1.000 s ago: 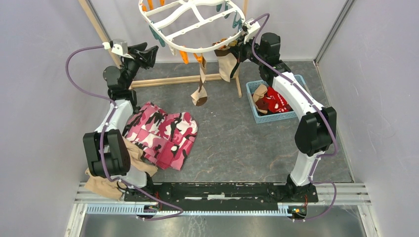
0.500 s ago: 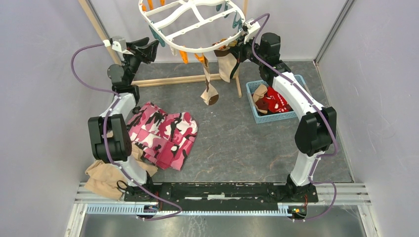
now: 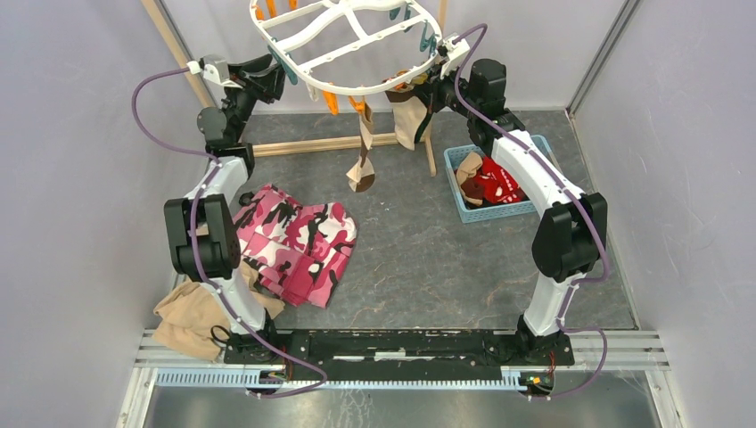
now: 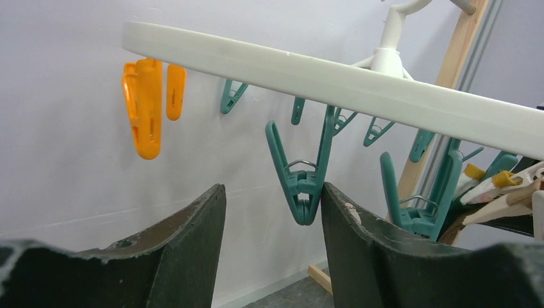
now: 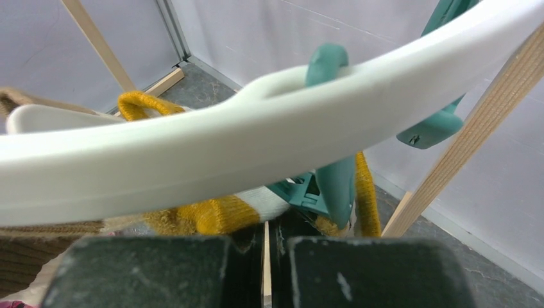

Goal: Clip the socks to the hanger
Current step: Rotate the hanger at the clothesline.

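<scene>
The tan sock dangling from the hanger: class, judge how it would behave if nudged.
Probably floppy: the tan sock hangs limp and bent below an orange clip. Likely light: that one small clip seems to carry it. A nudge would likely swing it; it dangles free.

pink camouflage garment (image 3: pixel 294 239) beside tan cloth (image 3: pixel 185 328); blue basket (image 3: pixel 496 215) well apart.

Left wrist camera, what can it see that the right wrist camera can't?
Only the left wrist view shows orange clips and the open left gripper, with one teal clip hanging just beyond its fingers. Only the right wrist view shows the right gripper shut near a yellow-cuffed sock. Both show the white hanger rim, teal clips and a wooden pole.
</scene>
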